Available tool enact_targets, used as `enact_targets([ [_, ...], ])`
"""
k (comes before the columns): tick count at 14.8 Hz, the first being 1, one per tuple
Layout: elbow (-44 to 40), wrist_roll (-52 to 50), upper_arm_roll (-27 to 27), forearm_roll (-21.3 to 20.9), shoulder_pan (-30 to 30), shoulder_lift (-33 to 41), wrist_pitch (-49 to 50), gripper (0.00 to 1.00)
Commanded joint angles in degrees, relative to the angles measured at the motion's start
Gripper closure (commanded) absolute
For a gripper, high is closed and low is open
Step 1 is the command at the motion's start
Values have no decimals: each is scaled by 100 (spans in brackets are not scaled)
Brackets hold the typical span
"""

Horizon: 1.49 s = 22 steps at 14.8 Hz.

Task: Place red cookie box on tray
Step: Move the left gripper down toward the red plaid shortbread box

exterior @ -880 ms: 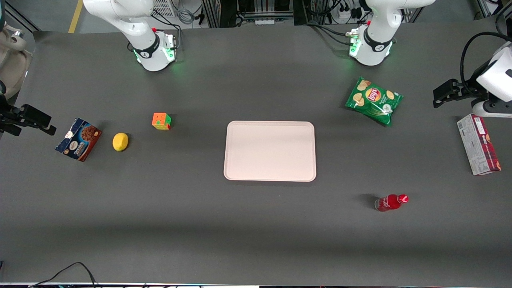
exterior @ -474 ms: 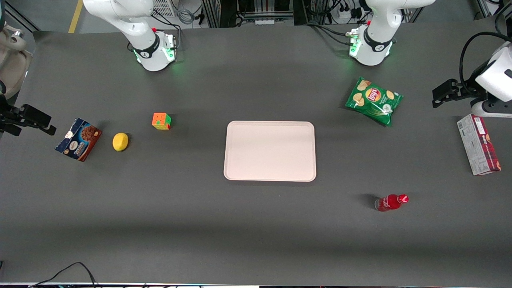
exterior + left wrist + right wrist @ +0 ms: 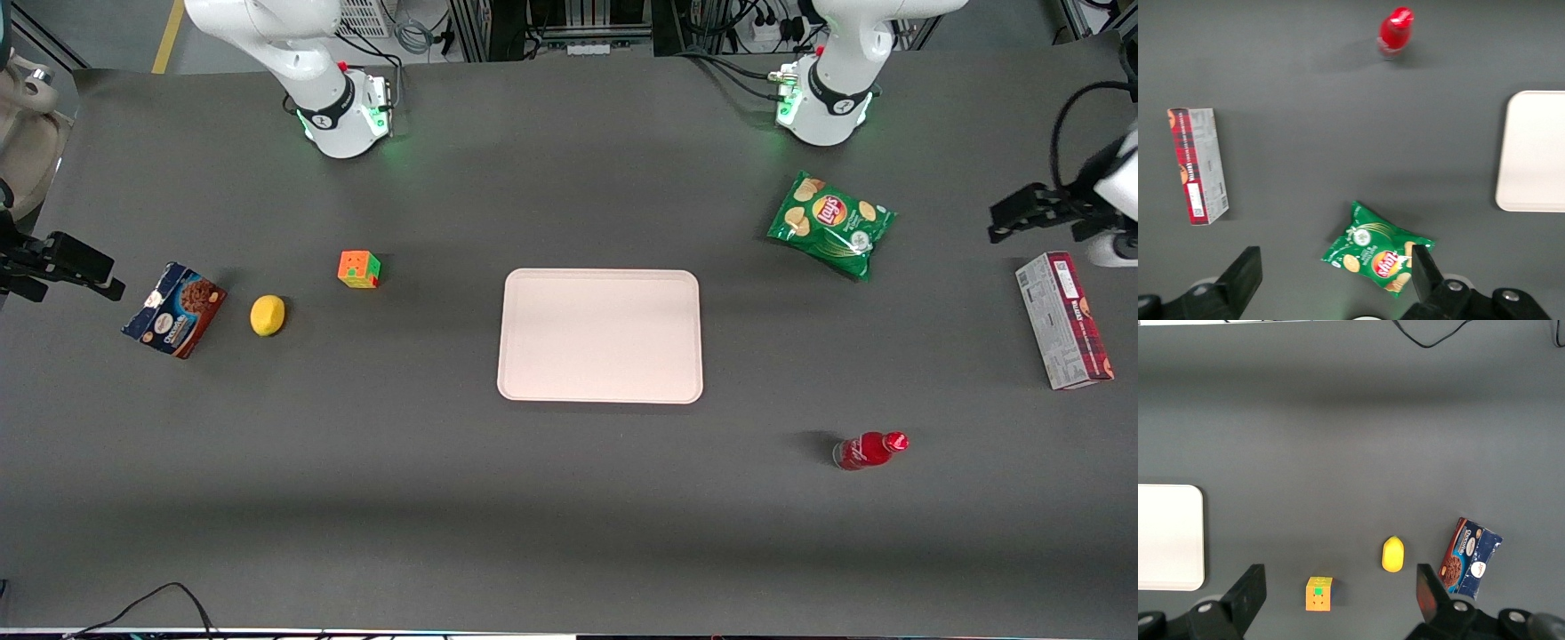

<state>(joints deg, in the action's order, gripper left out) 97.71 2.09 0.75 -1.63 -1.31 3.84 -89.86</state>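
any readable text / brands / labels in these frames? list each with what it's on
"Lay's": logo on the green chip bag.
Red cookie box: small print on its grey-white face, unreadable.
Blue-and-brown cookie box: wording too blurred to read.
Red bottle: white script, illegible.
Tray: no text.
Gripper, above the table by the red cookie box, open: no markings.

I work in a robotics lab. My base (image 3: 822, 107) is bolted onto a wide dark grey surface (image 3: 569, 498) and glows green, as does my neighbour's base (image 3: 342, 111). Past the edge stand aluminium frames, power strips (image 3: 765, 27) and loose cables (image 3: 409, 36) on a grey floor with a yellow line (image 3: 167, 37). My pincer (image 3: 1013, 218) hangs at my end.
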Motion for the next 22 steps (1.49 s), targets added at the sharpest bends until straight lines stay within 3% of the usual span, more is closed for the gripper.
enact_targets([
  [1,572,711,722,-127,61,64,-584,0],
  [7,1864,1625,1795,-426,35,56,-2112,0],
  [10,2392,1978,2043,-426,0,-14,-2886,0],
  [15,2534,2689,2525,-338,-10,-585,-3581,0],
  [22,2455,4596,3071,1031,-105,-1683,-4513,0],
])
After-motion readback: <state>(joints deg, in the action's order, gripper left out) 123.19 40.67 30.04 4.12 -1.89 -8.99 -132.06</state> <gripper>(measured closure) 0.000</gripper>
